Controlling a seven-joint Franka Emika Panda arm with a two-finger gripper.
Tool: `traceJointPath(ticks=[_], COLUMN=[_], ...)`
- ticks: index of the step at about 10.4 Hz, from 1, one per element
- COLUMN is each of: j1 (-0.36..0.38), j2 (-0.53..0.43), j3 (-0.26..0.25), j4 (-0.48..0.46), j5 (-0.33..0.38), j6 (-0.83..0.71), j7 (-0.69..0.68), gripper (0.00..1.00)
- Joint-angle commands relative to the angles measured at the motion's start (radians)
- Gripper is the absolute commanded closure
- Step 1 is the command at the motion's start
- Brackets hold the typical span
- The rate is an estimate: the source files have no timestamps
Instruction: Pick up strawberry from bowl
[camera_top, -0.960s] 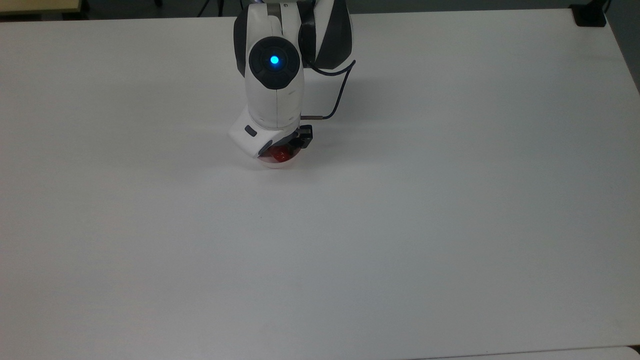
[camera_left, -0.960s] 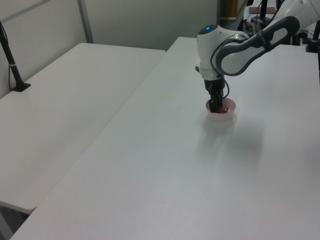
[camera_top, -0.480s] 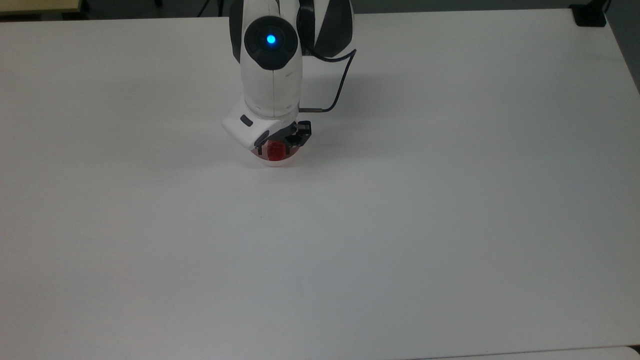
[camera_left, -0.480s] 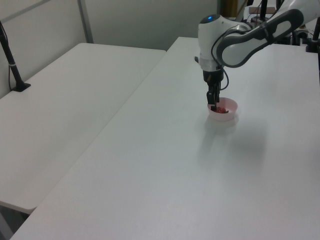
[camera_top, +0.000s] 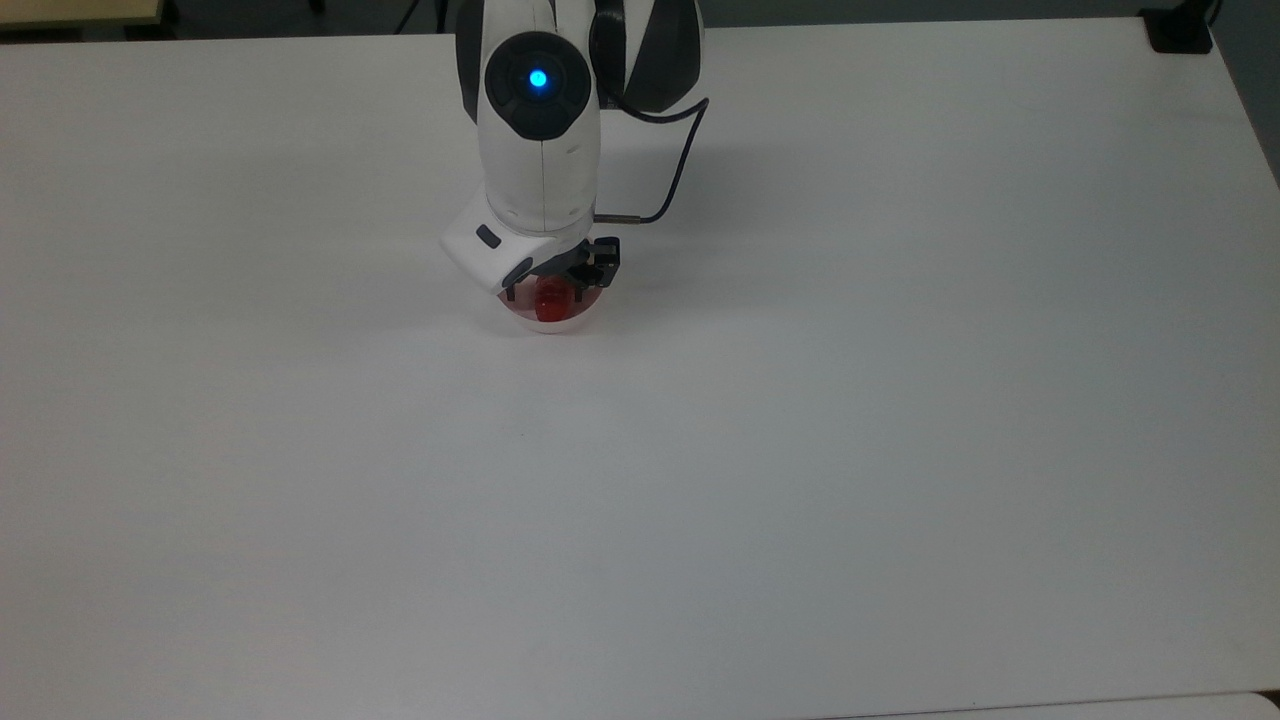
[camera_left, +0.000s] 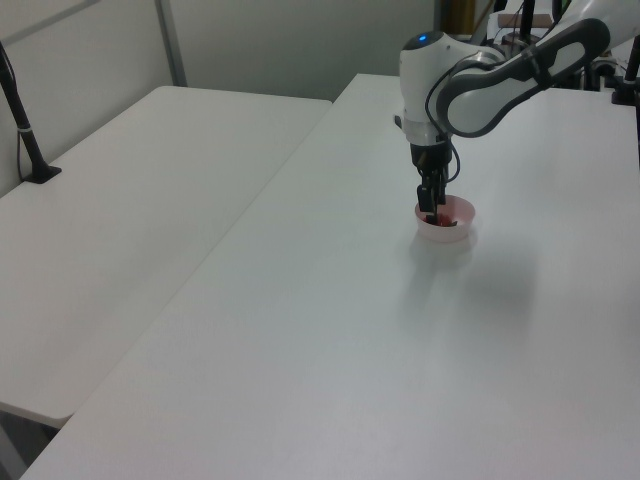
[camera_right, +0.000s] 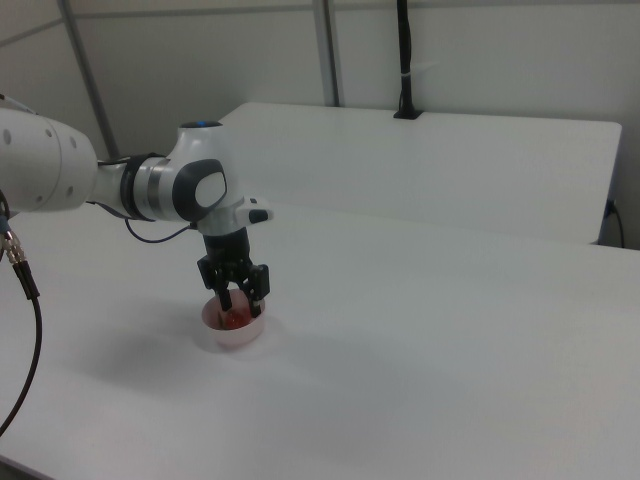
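Since a second ago your gripper (camera_top: 546, 296) has risen slightly, fingers open around the strawberry (camera_top: 549, 300) in the bowl (camera_top: 545, 322); judge lift not begun.

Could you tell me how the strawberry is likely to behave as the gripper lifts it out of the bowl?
The strawberry looks small and glossy, so it may slip between the gripper's fingers. Its rounded shape suggests it would roll inside the pale pink bowl if dropped. It is probably light.
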Motion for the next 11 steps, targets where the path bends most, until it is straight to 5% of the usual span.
traceJointPath(ticks=[1, 3, 7, 11], j1=[-0.011, -0.027, -0.028, -0.028], j2=[-0.024, -0.024, -0.023, -0.029], j3=[0.001, 0.001, 0.001, 0.001], j4=[-0.038, -0.035, -0.029, -0.026], j5=[0.005, 0.033, 0.051, 0.068], j6=[0.005, 0.011, 0.028, 0.033], j7=[0.22, 0.363, 0.422, 0.42], gripper=[0.24, 0.28, 0.78, 0.88])
